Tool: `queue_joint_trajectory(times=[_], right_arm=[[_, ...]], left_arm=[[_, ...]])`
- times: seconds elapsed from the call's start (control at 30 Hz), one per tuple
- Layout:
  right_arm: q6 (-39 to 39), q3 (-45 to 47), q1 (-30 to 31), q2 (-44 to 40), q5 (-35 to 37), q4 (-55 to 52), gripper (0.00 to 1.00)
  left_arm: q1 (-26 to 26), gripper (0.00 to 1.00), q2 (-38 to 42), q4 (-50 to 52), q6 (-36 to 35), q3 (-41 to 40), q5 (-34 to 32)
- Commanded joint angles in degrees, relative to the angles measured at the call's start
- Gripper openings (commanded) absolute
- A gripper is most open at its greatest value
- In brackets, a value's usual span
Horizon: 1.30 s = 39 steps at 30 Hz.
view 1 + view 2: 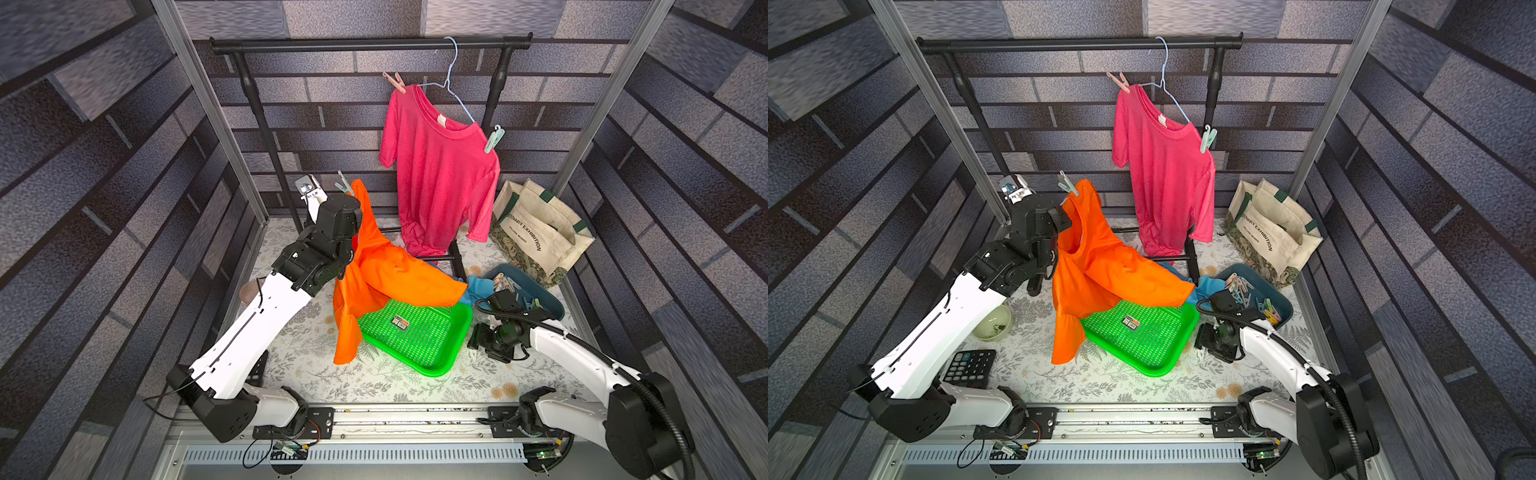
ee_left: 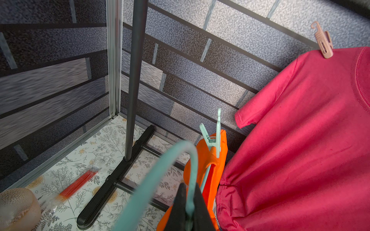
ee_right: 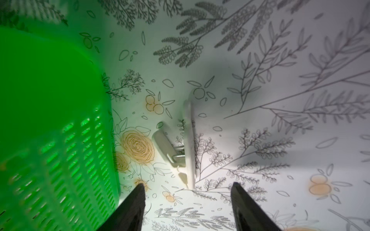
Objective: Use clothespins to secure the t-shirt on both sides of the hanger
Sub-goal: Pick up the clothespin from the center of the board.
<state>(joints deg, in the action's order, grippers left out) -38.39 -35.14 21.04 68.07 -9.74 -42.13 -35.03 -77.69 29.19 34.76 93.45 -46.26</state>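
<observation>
Clothespins (image 1: 515,291) are heaped in a blue tray (image 1: 550,301) near the bench's right edge, one mint clothespin (image 2: 214,140) is clipped on a shoulder of the orange t-shirt (image 1: 374,270), and a pale clothespin (image 3: 186,144) lies on the bench (image 3: 260,60) just beside the green basket (image 3: 50,90), under the open, empty jaws of the right gripper (image 3: 187,185). That pale clothespin could be nudged against the basket or pinched off-centre and flicked away, and the unpinned shoulder could slide off the hanger (image 2: 160,166). The jaws of the left gripper (image 2: 189,192) are seen closed on the hanger's hook only in the left wrist view, and how the pale clothespin lies is shown only in the right wrist view.
</observation>
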Motion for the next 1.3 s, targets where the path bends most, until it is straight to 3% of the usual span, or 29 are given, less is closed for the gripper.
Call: queue_joint_trajectory(times=[0.0,0.33,0.63,0.77,1.0,1.27], right_arm=[[-0.6,-1.1,0.4,2.3,0.8,2.2,0.7],[2.4,-5.3,1.7,10.4,6.4,3.7,0.46],[3.3,-2.8,1.7,12.0,10.1,4.5,0.45],[3.3,-2.2,1.7,11.6,10.0,4.1,0.33],[2.3,-2.0,1.7,7.2,9.0,3.8,0.17],[3.1,-6.8,1.6,-5.9,10.6,1.0,0.0]], left_arm=[[0.5,0.07,0.5,-0.4,-0.3,1.1,-0.2],[0.4,0.06,-1.2,0.4,0.0,2.7,0.0],[0.4,0.05,-1.5,0.4,0.8,2.7,-0.7],[0.2,0.05,-1.6,0.6,0.9,2.8,-0.6],[0.1,0.05,-1.8,0.7,1.2,2.7,-1.2],[0.2,0.02,-3.1,4.5,6.8,4.8,-6.2]])
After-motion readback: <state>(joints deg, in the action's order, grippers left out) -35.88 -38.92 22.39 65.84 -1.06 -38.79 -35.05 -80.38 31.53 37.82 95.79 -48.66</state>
